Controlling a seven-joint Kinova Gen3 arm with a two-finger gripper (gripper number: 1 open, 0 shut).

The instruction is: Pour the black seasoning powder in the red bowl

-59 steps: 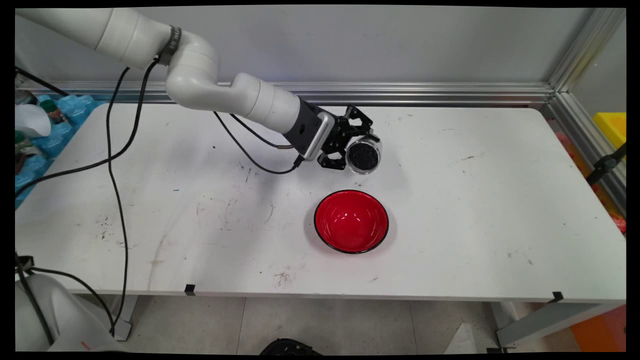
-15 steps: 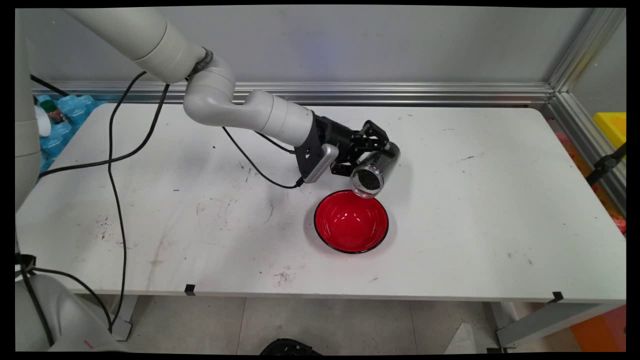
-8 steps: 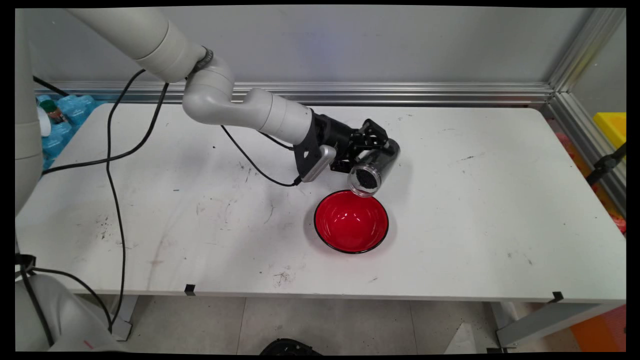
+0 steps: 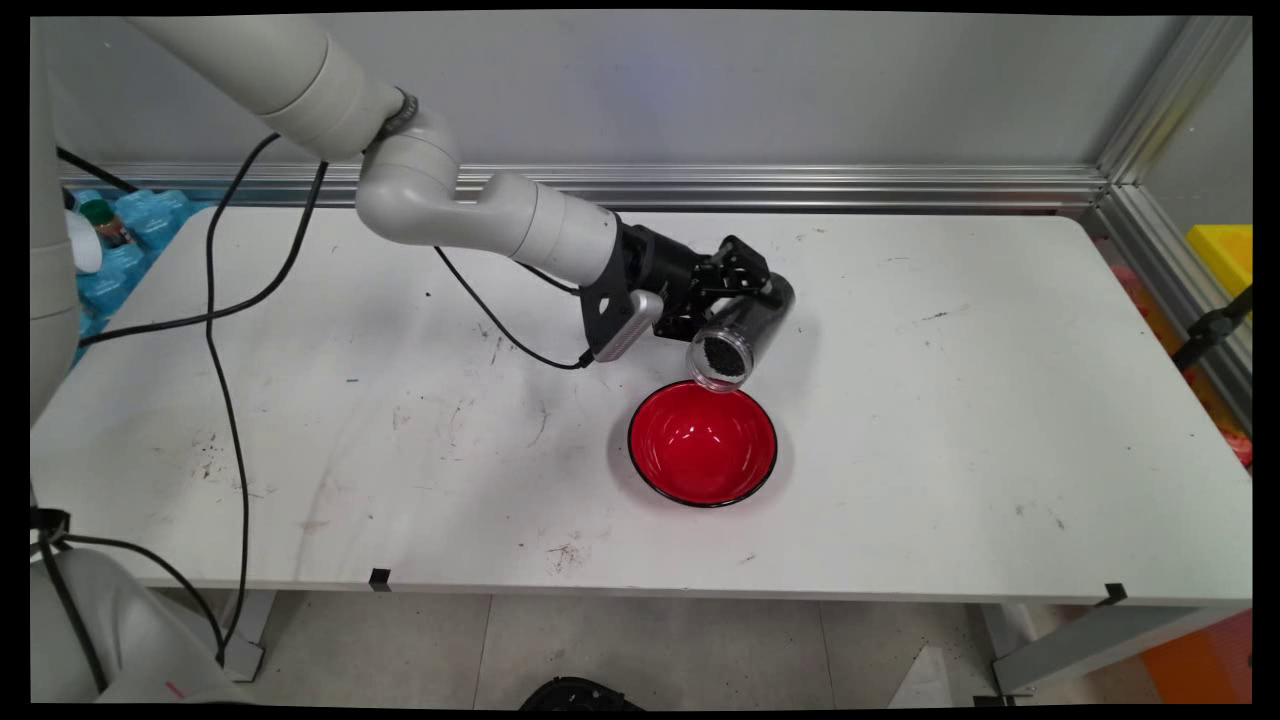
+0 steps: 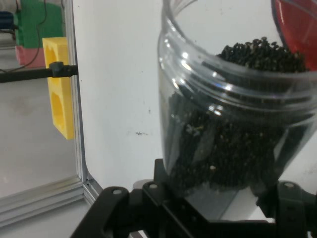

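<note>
One clear jar of black grains is what we are gripping in our gripper, the jaws closed on its sides near the base, as the hand view shows the black linkage hugging it from below. We are holding the jar tilted, its long axis running from the gripper down and toward the near side of the table, the open mouth lowest and hanging just above the far rim of the red bowl. In the hand view the grains are piling up against the mouth, with a sliver of the bowl's red showing past the rim. We are seeing no grains in the bowl, and whether any are falling is hard to make out; our fingertips are hidden behind the jar
</note>
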